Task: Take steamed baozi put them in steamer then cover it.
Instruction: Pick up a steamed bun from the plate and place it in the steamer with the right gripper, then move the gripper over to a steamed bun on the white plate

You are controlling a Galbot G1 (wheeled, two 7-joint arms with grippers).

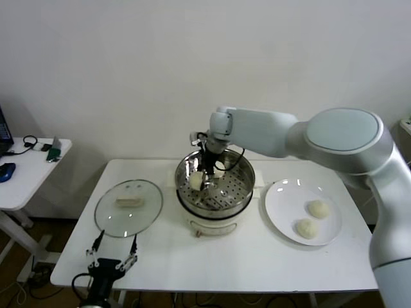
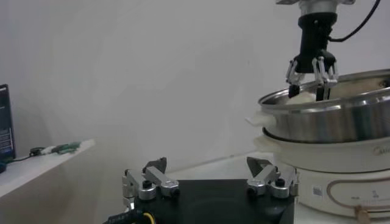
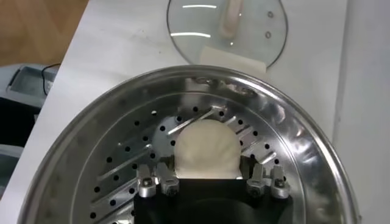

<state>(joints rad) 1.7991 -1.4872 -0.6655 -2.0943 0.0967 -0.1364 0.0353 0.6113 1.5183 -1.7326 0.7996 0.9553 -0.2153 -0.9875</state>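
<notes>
Our right claw (image 3: 207, 182) sits down inside the steamer (image 3: 292, 140), clamped on a smooth, round, cream-white baozi (image 3: 205, 149), no real long axis. Our left claw (image 1: 112, 260) hangs wide at the counter (image 1: 257, 256) edge.

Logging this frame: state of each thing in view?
Steamer: uncovered, two baozi inside.
Lid: off, flat on table, left of steamer.
Plate: holds two baozi.
Right gripper: in steamer, shut on baozi.
Left gripper: open, idle at table's near edge.
</notes>
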